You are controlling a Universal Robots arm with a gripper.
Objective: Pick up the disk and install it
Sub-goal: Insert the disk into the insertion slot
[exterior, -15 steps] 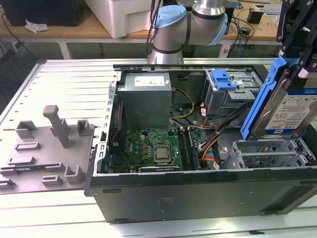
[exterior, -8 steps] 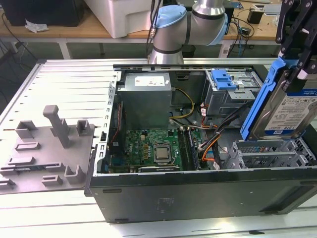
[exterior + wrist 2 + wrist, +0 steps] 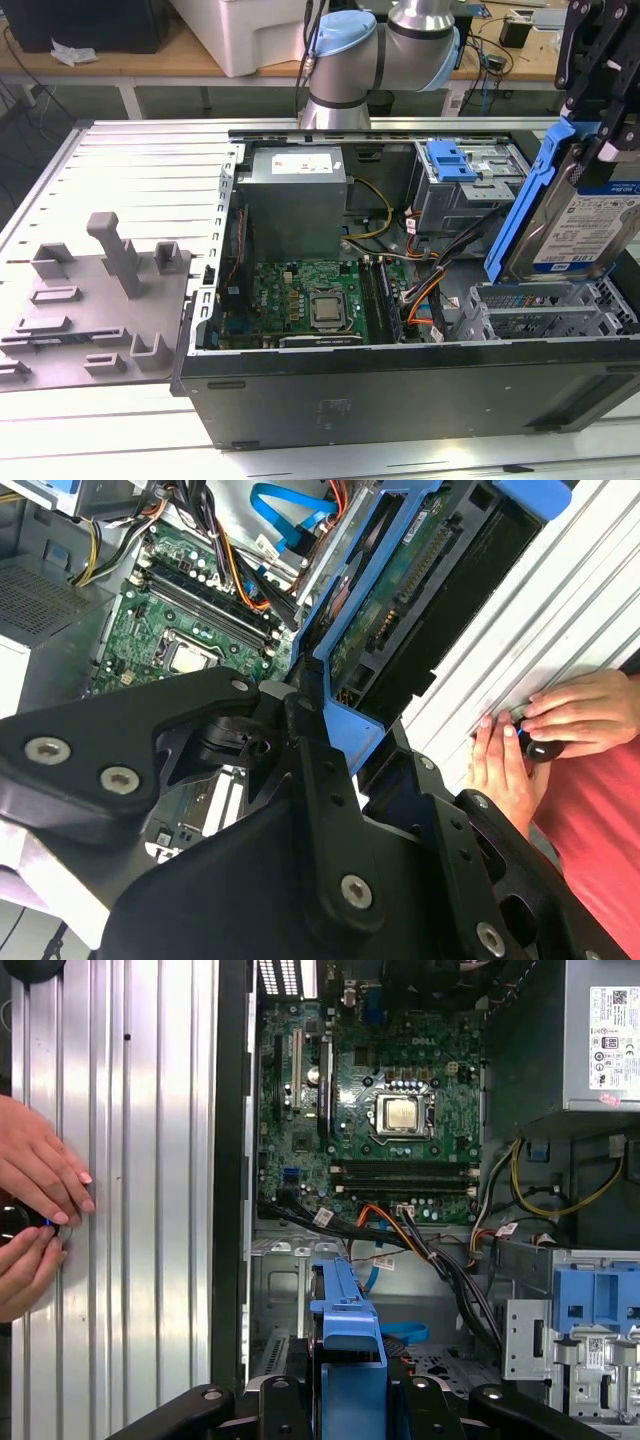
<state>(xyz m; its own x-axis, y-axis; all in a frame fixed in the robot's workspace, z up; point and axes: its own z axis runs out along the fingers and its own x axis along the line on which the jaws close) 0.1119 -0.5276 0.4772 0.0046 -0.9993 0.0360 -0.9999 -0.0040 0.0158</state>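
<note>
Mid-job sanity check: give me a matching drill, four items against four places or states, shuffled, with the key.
1. the disk
2. processor
3. power supply
4. grey fixture plate

A. outside the case, at the exterior view's left
B. middle of the green motherboard
C. clamped in the hand, standing on edge
D. grey box just beyond the motherboard in the exterior view

Pairs: 1-C, 2-B, 3-D, 4-A

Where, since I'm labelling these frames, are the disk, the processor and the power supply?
disk (image 3: 590, 232): exterior view, on its white label.
processor (image 3: 403, 1113): first wrist view, on the centre of its metal lid.
power supply (image 3: 295, 212): exterior view, on its grey side panel.
</note>
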